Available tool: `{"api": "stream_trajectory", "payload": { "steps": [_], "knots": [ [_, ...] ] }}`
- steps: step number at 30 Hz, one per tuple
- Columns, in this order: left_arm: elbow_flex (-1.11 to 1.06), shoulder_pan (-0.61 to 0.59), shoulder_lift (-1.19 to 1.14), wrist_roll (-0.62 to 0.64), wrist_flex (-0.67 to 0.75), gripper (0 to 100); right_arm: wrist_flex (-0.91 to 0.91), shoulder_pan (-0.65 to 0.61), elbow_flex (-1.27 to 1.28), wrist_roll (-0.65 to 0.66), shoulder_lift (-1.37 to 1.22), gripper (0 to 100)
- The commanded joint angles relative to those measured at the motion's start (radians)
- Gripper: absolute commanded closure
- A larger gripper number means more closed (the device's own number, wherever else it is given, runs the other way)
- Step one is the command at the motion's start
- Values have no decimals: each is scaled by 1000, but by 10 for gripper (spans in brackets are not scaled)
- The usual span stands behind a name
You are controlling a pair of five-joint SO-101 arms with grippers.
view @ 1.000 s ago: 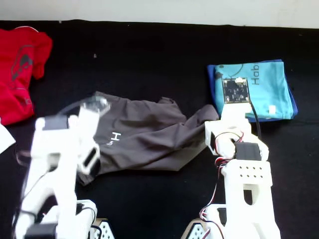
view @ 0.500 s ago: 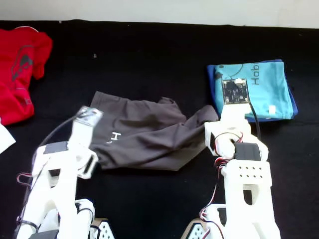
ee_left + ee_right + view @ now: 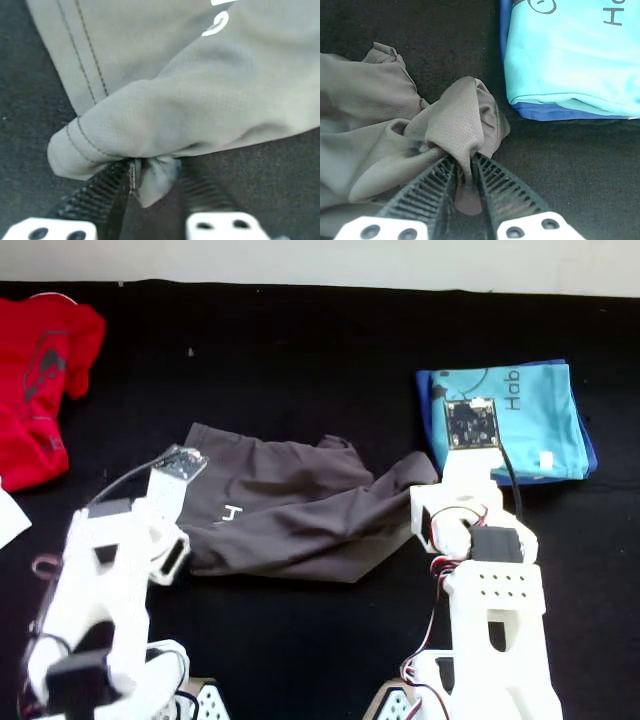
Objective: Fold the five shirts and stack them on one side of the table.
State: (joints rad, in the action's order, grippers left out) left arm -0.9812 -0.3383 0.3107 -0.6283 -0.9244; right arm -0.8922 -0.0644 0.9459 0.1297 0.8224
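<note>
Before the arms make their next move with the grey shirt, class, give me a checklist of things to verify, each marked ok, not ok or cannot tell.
1. Left hand shut on the grey shirt at its hem: ok.
2. Right hand shut on a bunched fold of it: ok.
3. Grey shirt lying smooth: not ok, wrinkled and bunched.
4. Grey shirt apart from the turquoise shirt: ok, though close.
5. Red shirt folded: not ok, lying loose.
6. How many layers each hand holds: cannot tell.
</note>
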Motion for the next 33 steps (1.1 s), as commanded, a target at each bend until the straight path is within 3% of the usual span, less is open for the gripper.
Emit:
{"api": "stream_trajectory", "payload": {
  "steps": [1, 8, 16, 26, 33],
  "knots": [
    [125, -10, -42, 20, -118, 989, 13, -7, -1, -3, 16, 993],
    [415, -10, 68, 95, -434, 991, -2, 10, -36, -6, 16, 993],
    [855, -10, 154, 94, -793, 991, -291, 62, -641, -3, -219, 993],
    [1201, -16, 163, 97, -836, 991, -568, 62, -1374, 25, -421, 993],
    [1311, -15, 205, 97, -836, 991, -622, 67, -1646, 117, -412, 993]
  ]
}}
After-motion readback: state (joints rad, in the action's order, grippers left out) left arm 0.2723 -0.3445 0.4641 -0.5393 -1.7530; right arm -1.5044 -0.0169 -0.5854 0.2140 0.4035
